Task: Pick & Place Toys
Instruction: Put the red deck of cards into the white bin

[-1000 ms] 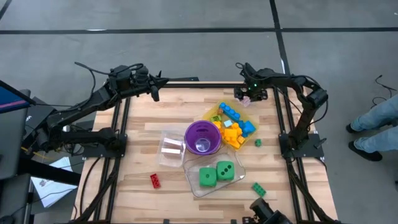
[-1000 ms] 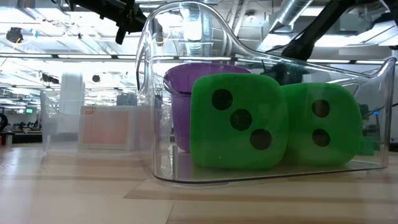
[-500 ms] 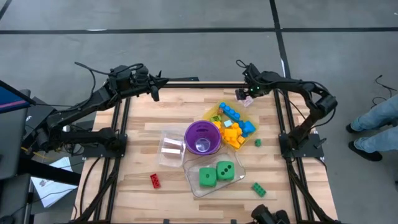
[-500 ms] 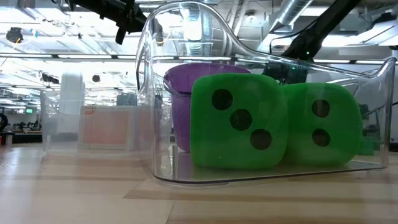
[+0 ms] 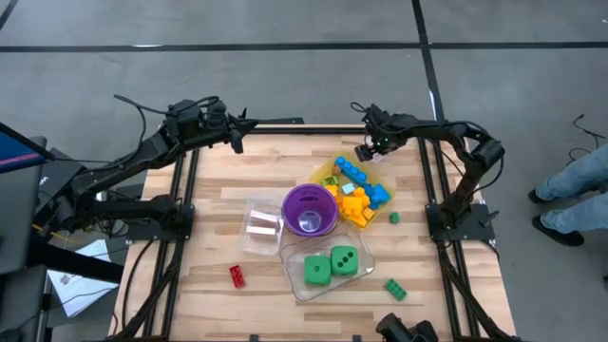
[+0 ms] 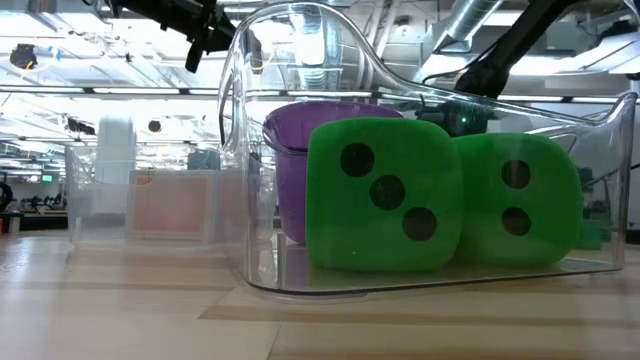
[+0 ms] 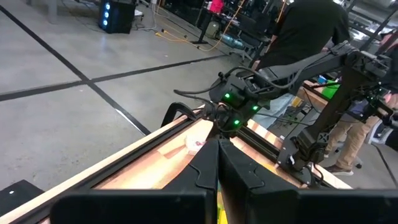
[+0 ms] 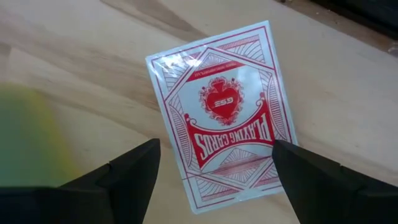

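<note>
Toys: heap of small blue, yellow and orange plastic bricks lies in a yellow translucent tray right of table centre. Two big green black-dotted dice sit side by side in a clear plastic tub near the front. Small red brick lies loose front-left; one small green brick just right of the heap, another green brick front-right.

Purple round cup stands between tray and dice tub, touching or nearly touching both. A smaller clear rectangular tub sits just left of the cup. In the low view the dice tub wall fills the foreground and hides most of the cup and the bricks behind it.

Right gripper hangs at the table's far-right corner above a red-backed deck of playing cards lying flat on the wooden table just beyond the tray; fingers closed on the sides of the deck, holding it.

Left gripper waits at the far-left edge, fingers pressed together, nothing between them.

A person's legs stand off to the right of the table.
</note>
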`<state>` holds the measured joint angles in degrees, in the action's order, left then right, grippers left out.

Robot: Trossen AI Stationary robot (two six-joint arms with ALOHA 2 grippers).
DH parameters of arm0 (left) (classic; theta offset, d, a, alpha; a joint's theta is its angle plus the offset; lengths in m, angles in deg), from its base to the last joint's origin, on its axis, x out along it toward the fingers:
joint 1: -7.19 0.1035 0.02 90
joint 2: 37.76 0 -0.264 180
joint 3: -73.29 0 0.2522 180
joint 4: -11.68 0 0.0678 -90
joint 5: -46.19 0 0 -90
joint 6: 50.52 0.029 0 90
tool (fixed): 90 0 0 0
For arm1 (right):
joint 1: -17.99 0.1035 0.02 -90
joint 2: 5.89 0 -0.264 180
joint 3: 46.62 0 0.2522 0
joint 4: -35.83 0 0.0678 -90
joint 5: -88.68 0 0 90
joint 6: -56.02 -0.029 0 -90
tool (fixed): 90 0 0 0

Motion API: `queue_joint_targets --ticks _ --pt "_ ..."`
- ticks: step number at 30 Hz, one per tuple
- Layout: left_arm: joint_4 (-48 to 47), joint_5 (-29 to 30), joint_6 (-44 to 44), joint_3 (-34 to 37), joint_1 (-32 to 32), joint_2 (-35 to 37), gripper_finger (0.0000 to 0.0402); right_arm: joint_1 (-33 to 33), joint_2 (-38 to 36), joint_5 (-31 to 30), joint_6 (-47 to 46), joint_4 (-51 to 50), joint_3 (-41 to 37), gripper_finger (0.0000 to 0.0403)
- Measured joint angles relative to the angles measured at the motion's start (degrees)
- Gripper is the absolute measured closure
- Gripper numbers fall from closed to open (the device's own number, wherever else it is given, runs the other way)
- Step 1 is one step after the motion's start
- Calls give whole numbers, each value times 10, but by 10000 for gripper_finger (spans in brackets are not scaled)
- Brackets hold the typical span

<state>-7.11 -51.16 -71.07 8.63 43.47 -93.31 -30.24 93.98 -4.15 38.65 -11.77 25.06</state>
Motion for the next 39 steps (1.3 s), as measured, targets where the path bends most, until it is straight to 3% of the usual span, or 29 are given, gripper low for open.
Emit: queue_joint_targets --ticks 19,25,27,39 --pt "1 0 -12 0 0 0 400 -1 -120 -1 -12 -36 -2 97" --pt "1 0 -12 0 0 0 401 -12 -128 58 -37 -44 -2 96" --pt "1 0 -12 0 0 0 401 -15 -126 52 -58 -66 -2 95" --pt "22 0 -24 0 -4 0 401 -14 -125 1 -35 -55 -2 6"
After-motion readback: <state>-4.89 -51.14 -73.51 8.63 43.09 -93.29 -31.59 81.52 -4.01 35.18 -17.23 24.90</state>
